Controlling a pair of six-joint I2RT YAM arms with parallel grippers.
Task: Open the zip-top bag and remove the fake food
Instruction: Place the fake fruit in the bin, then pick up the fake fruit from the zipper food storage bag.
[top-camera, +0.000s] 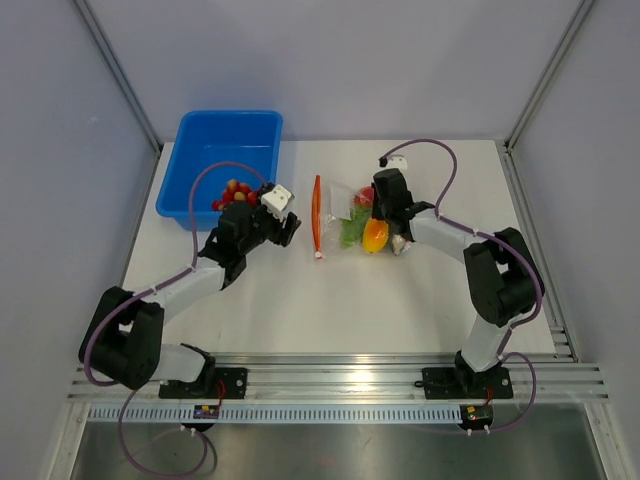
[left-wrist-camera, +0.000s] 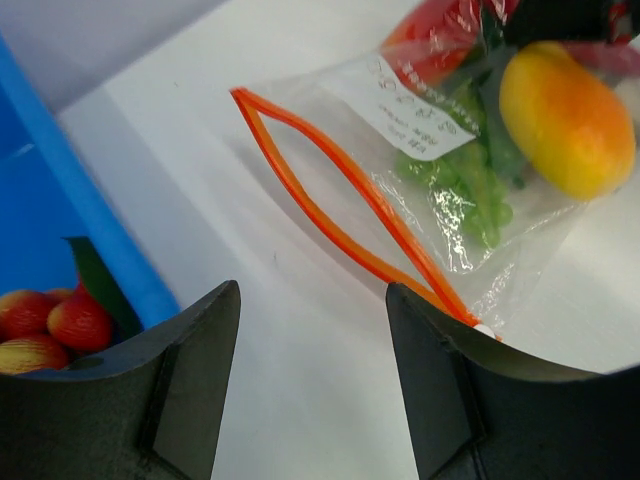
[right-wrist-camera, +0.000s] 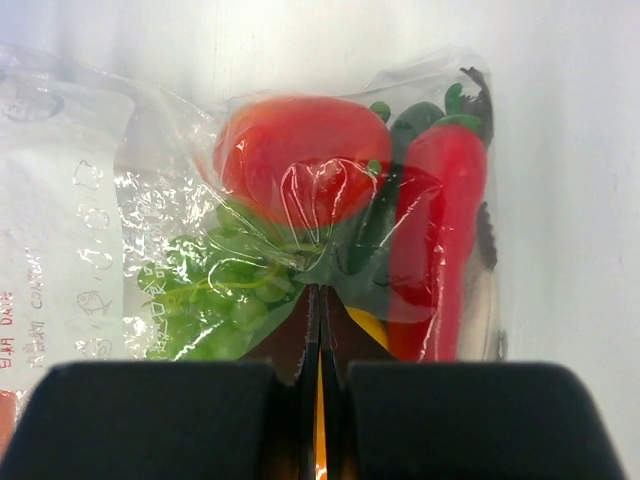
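The zip-top bag (top-camera: 345, 213) lies at the table's middle, its orange-red zip strip (top-camera: 317, 215) toward the left arm. In the left wrist view the strip (left-wrist-camera: 340, 190) gapes in a narrow loop, with the white label (left-wrist-camera: 415, 110) behind it. The fake food is inside: a yellow-orange mango (left-wrist-camera: 565, 115), green grapes (left-wrist-camera: 465, 190), and red pieces (right-wrist-camera: 300, 155). My left gripper (left-wrist-camera: 312, 300) is open and empty just short of the strip, well above the table. My right gripper (right-wrist-camera: 322, 300) is shut on the bag's film at the closed end.
A blue plastic tub (top-camera: 222, 160) stands at the back left, close behind my left gripper (top-camera: 290, 228), with several small red fruits (left-wrist-camera: 50, 320) in it. Walls enclose the table on three sides.
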